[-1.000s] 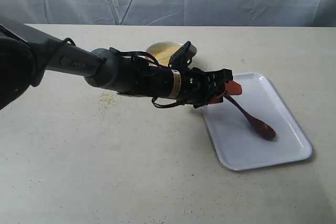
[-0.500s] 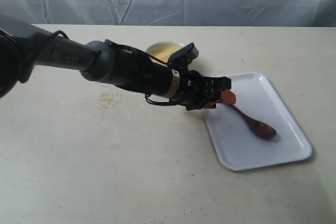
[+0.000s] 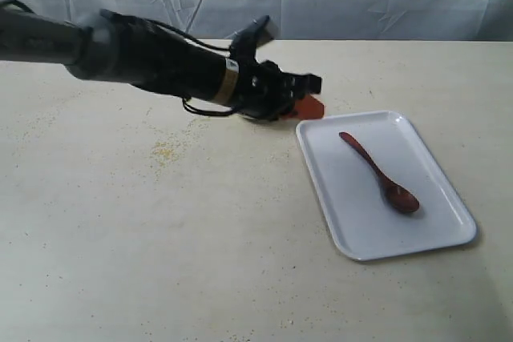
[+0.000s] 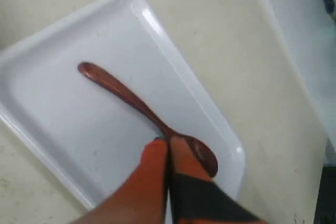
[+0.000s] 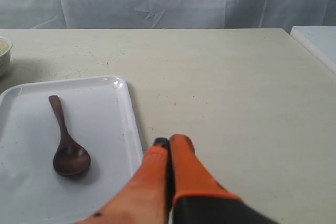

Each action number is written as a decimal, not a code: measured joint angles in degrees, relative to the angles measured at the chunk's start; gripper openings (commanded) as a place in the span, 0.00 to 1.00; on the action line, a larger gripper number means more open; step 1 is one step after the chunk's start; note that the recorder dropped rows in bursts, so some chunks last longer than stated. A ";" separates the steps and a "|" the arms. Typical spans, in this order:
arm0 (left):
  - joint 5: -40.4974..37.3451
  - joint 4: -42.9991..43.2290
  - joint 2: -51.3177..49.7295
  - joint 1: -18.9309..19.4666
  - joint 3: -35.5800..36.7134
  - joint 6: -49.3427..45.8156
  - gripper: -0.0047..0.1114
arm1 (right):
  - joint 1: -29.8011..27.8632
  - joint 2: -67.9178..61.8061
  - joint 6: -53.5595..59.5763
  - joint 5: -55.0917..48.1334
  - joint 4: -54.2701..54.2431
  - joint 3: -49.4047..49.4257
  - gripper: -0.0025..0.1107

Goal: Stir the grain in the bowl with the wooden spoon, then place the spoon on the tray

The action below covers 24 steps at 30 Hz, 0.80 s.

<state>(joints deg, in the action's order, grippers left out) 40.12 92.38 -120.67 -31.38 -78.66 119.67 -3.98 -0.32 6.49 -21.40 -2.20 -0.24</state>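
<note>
Wooden spoon (image 3: 377,172) lies flat on white tray (image 3: 337,206), right of frame. Left gripper (image 3: 311,103), upper centre, off the tray: fingers pressed together, empty. Right gripper (image 5: 168,143) likewise pressed together.

My gripper (image 4: 167,144) has its orange fingers pressed together with nothing between them. Beyond the tips, the wooden spoon (image 4: 126,95) lies flat and diagonal on the white tray (image 4: 63,114), free of my fingers, which overlap its scoop in view. Pale bench (image 4: 210,35) surrounds the tray.
</note>
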 measured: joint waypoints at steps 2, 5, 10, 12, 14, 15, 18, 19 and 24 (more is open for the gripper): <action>-0.36 2.03 2.88 1.94 0.00 0.00 0.04 | 0.00 0.00 0.00 0.00 0.00 0.00 0.01; -4.63 6.00 8.02 4.47 0.65 0.00 0.04 | 0.00 0.00 0.00 0.00 0.00 0.00 0.01; -17.02 7.41 18.21 8.30 4.70 -3.92 0.04 | 0.00 0.00 0.00 0.00 0.00 0.00 0.01; -22.05 7.44 22.40 10.35 7.12 -9.09 0.04 | 0.00 0.00 0.00 0.00 0.00 0.00 0.01; -27.75 7.67 26.06 12.39 10.27 -14.03 0.04 | 0.00 0.00 0.00 0.00 0.00 0.00 0.01; -31.66 7.81 27.97 13.64 12.11 -17.19 0.04 | 0.00 0.00 0.00 0.00 0.00 0.00 0.01; -44.83 7.90 32.82 17.25 18.15 -28.19 0.04 | 0.00 0.00 0.00 0.00 0.00 0.00 0.01; -50.33 6.86 34.35 18.36 20.47 -32.54 0.04 | 0.00 0.00 0.00 0.00 0.00 0.00 0.01; -73.69 -15.91 39.23 23.64 26.87 -57.23 0.04 | 0.00 0.00 0.00 0.00 0.00 0.00 0.01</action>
<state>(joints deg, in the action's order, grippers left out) -33.57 76.48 -81.44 -7.74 -51.80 62.44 -3.98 -0.32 6.49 -21.40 -2.20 -0.24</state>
